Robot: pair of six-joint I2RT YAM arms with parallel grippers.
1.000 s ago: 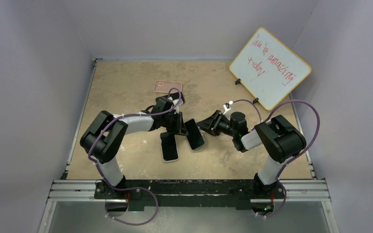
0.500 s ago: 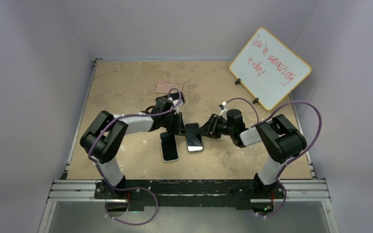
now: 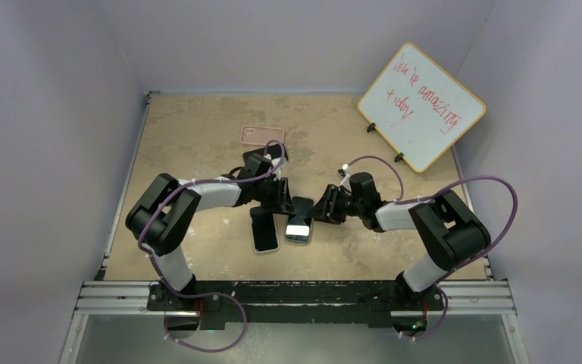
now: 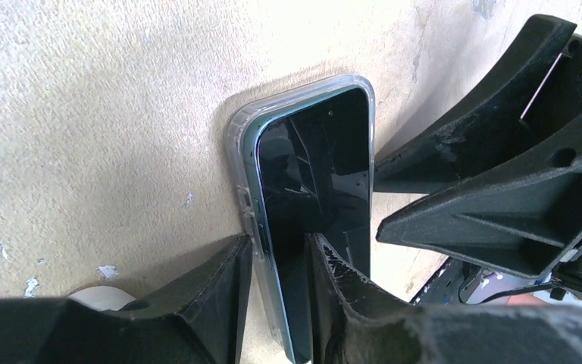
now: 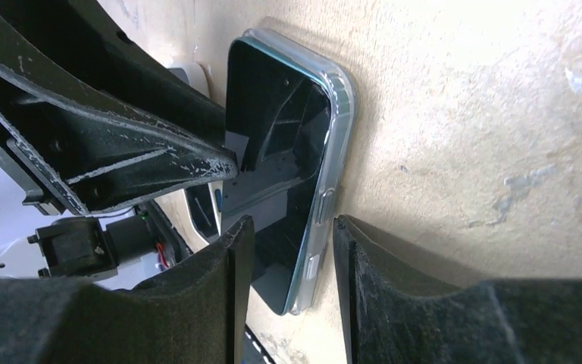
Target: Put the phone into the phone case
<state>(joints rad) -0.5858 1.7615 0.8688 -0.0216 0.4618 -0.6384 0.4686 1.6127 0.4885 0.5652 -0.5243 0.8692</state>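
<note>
Near the table's [image 3: 197,129] middle, a second dark phone [image 3: 264,229] lies just left of the phone [image 3: 298,223], which sits in its clear phone case [image 4: 236,133]. The left gripper [image 3: 279,199] straddles that cased phone's left edge while the right gripper [image 3: 323,210] straddles its right edge. A pink case [image 3: 262,136] lies toward the far edge, a whiteboard [image 3: 421,105] at the far right corner.

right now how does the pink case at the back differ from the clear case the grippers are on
The pink case lies empty and untouched at the back, crosswise on the table. The clear case sits mid-table, running front to back, with the phone in it, and both the left gripper and the right gripper straddle its long edges. Both lie flat.
</note>
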